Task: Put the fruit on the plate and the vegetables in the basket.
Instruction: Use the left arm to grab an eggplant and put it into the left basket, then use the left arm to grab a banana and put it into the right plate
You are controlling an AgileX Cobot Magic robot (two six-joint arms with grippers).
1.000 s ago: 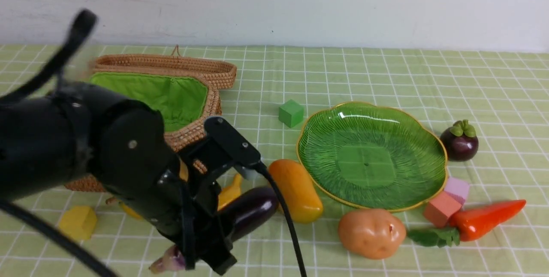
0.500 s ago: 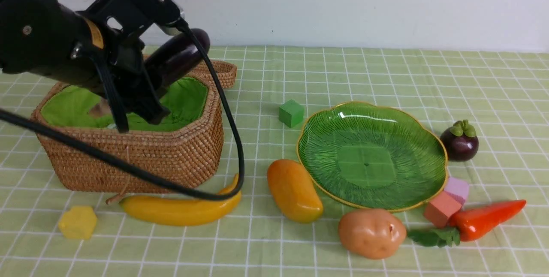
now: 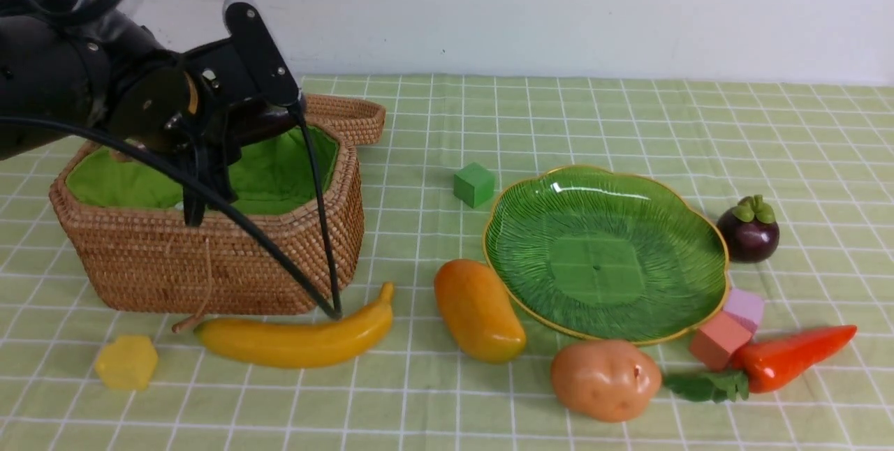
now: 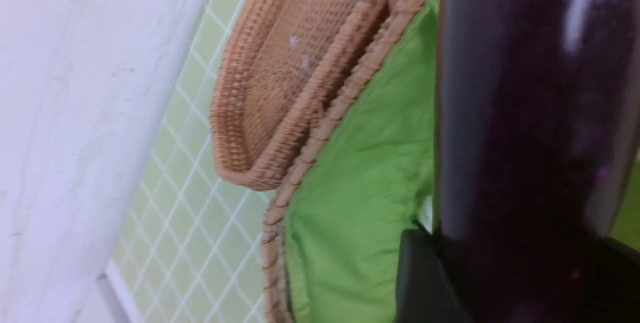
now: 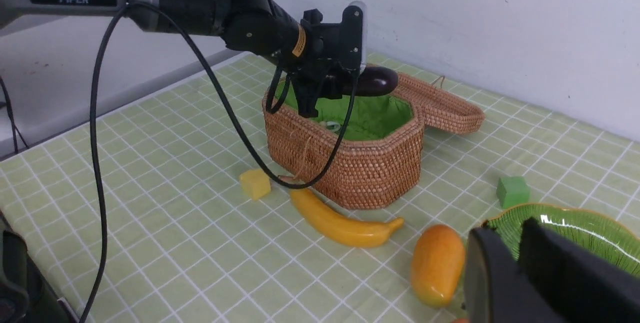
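My left gripper hangs over the open wicker basket, shut on the dark purple eggplant. The eggplant lies level just above the green lining near the back rim. It fills the left wrist view between the jaws. In front of the basket lies the banana, with the mango beside the bare green plate. The mangosteen sits to the plate's right. Potato and carrot lie in front of the plate. My right gripper is slightly open and holds nothing, above the plate's near edge.
The basket's lid lies folded back behind it. A green block stands behind the plate and a yellow block lies front left. A red block and a pink block sit by the carrot. A white wall closes the back.
My left gripper has lifted the eggplant from the table in front of the basket, carried it up over the basket, and lowered it slightly toward the lining.
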